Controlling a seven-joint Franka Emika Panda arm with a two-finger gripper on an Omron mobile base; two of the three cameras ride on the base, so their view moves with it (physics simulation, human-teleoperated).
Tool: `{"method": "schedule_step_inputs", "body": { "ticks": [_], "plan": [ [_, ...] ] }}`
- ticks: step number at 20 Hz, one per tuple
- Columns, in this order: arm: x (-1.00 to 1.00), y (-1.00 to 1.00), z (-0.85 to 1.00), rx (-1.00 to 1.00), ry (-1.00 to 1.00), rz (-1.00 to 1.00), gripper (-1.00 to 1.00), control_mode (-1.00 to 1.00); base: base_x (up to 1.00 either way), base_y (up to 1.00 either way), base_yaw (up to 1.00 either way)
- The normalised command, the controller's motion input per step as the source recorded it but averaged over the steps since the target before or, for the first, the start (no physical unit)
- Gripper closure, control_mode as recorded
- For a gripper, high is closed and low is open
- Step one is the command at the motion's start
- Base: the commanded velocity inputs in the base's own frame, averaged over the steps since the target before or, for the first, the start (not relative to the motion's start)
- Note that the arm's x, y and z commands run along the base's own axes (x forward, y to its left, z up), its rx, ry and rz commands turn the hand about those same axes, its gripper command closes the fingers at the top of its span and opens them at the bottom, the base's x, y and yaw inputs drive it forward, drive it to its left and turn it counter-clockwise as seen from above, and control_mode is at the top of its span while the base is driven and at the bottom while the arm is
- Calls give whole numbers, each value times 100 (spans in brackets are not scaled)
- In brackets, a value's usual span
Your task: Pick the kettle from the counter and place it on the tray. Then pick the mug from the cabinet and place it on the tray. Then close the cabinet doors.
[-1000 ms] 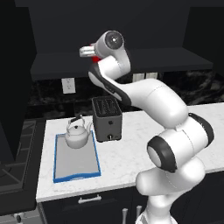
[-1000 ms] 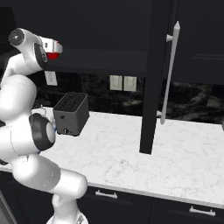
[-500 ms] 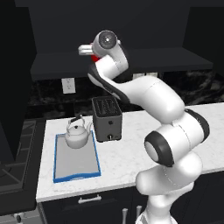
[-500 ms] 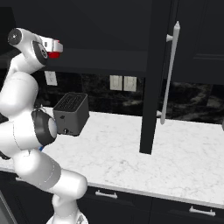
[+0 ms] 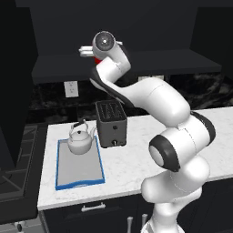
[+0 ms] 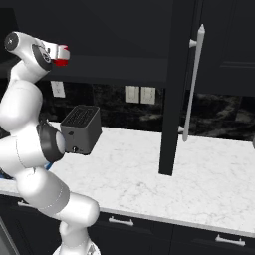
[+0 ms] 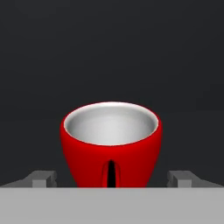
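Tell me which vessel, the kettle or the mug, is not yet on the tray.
The red mug, sitting between the open pincer tips in the cabinet. The silvery kettle already stands on the blue-rimmed tray.

The arm consists of glossy white, rounded link housings. Dark grey to black bands and circular end caps mark each joint. The wrist ends in a round grey cap. The fingers are small, blocky and grey.
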Motion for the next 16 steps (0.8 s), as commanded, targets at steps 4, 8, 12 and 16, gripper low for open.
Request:
{"method": "schedule_step_inputs", "body": {
  "ticks": [4, 8, 12, 16],
  "plan": [
    [0, 0, 0, 0, 0, -4, 100, -100, 0, 0, 0],
    [-1, 0, 0, 0, -1, -3, 100, -100, 0, 0, 0],
    [-6, 0, 0, 0, -1, -4, 100, -100, 0, 0, 0],
    [-1, 0, 0, 0, -1, -3, 100, -100, 0, 0, 0]
  ]
}}
